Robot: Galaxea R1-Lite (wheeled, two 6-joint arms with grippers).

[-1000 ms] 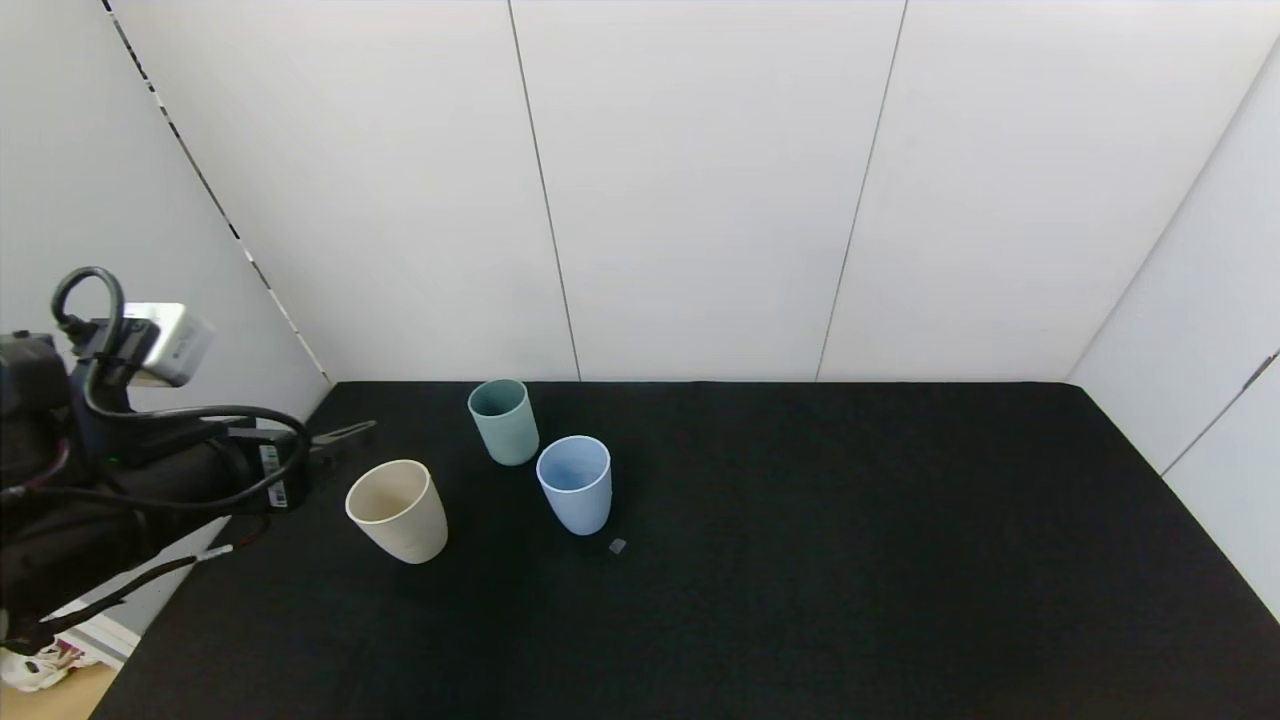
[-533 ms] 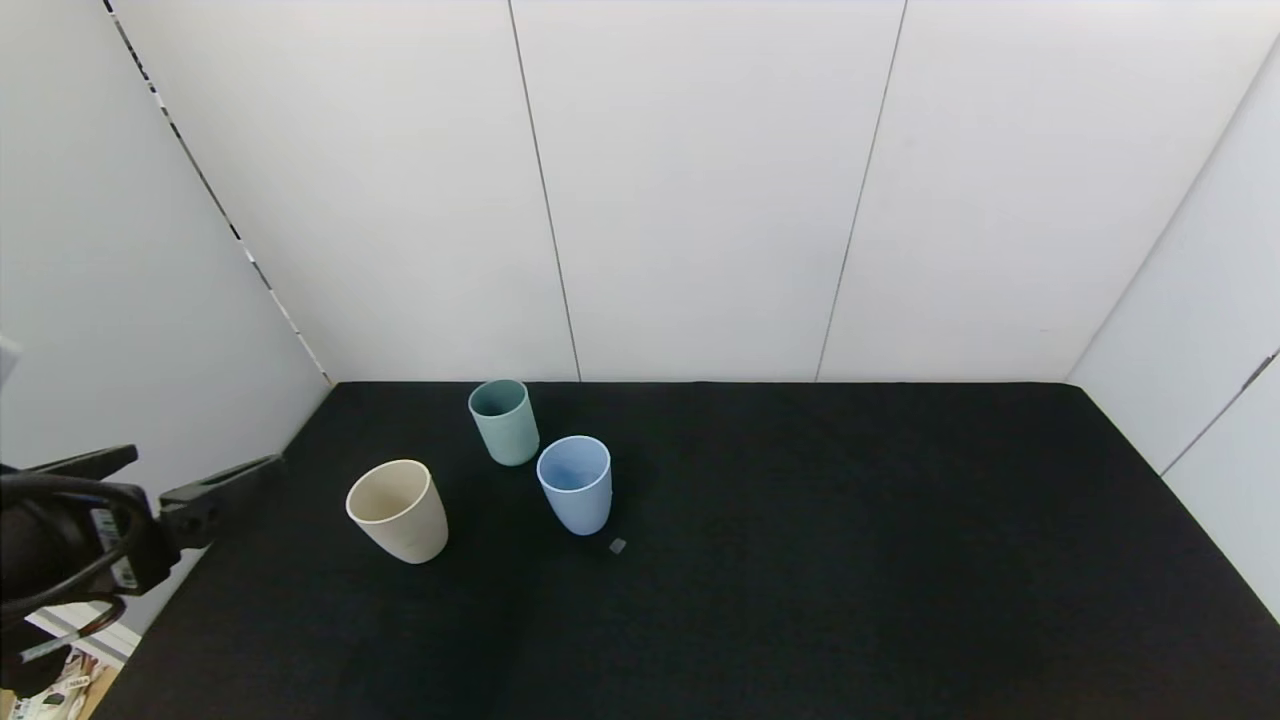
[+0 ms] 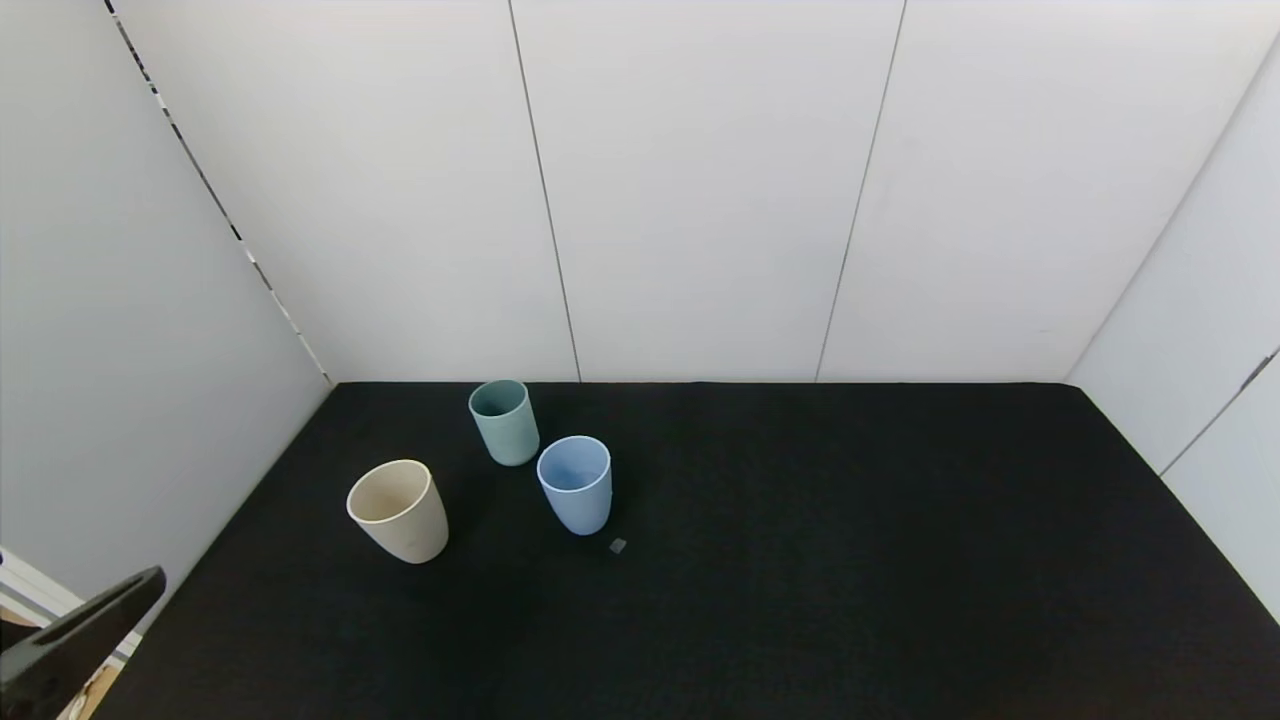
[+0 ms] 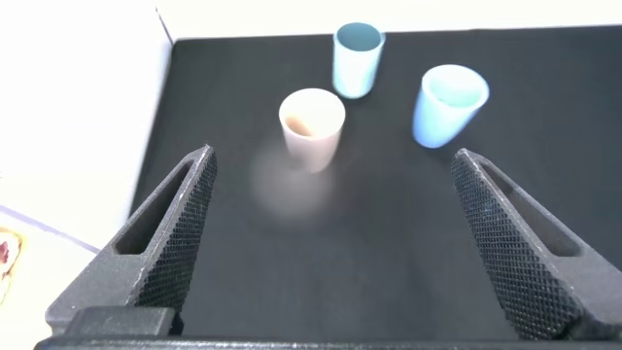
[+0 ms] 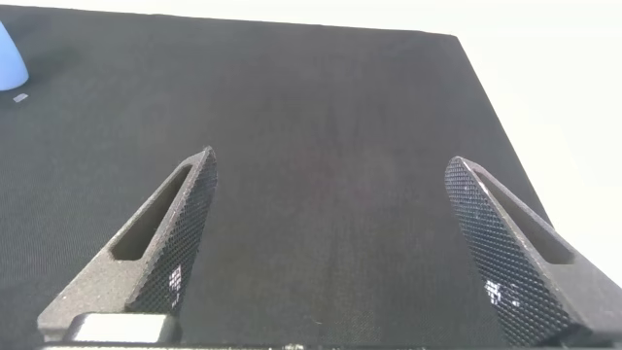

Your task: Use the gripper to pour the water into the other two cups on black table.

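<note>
Three tumblers stand upright on the black table (image 3: 800, 560): a cream one (image 3: 397, 510), the sage green cup (image 3: 503, 421) behind it and the light blue cup (image 3: 575, 483) to the right. No water shows in any of them. One finger (image 3: 75, 635) of my left gripper shows at the lower left corner, off the table's left edge. In the left wrist view my left gripper (image 4: 332, 156) is open and empty, well short of the cream cup (image 4: 311, 124), green cup (image 4: 358, 58) and blue cup (image 4: 447, 102). My right gripper (image 5: 330, 158) is open and empty above bare table.
A small grey scrap (image 3: 617, 545) lies just right of the blue cup's base. White wall panels close the table at the back and on both sides. The blue cup's edge (image 5: 10, 58) shows far off in the right wrist view.
My left arm has drawn back from beside the cream cup, down and to the left, until only one fingertip is left in the head view. The cups have not moved.
</note>
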